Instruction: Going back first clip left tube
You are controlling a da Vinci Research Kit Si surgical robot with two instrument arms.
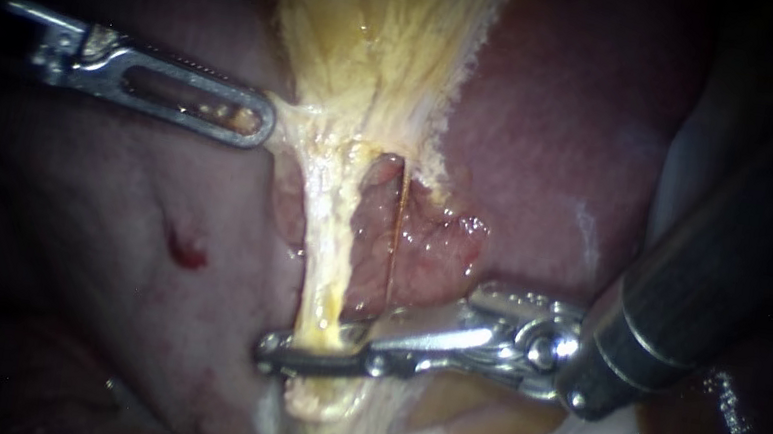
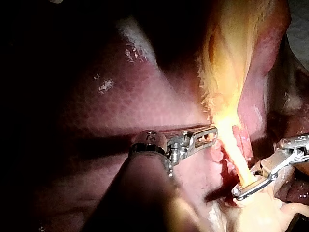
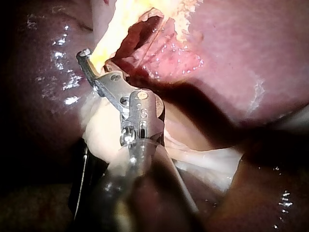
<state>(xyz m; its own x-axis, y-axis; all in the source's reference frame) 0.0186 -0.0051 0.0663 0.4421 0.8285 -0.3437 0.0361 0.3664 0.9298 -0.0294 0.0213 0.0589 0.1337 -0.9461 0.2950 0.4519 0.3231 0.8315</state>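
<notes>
Endoscope view: the left tube [image 1: 331,240] was seen taut below the gallbladder [image 1: 382,35], its lower end pinched in the narrow claw of the right instrument [image 1: 320,347]. The claw of the left instrument [image 1: 260,124] was clamped on the gallbladder's neck.

Left wrist view: both holds were shown.

Right wrist view: the pinch was partly hidden.

The tube was judged soft, slick and easily torn, so a light, low hold was judged best.

The liver [image 1: 560,130] is dark reddish pink, faintly mottled, with one bright red spot [image 1: 185,249]. The yellow tissue [image 1: 382,35] is pale gold streaked with whitish fibres. The left tube [image 1: 328,239] is creamy yellow. The left instrument [image 1: 259,120] and the right instrument [image 1: 287,352] have shiny silver tips; the right one's shaft is black.
</notes>
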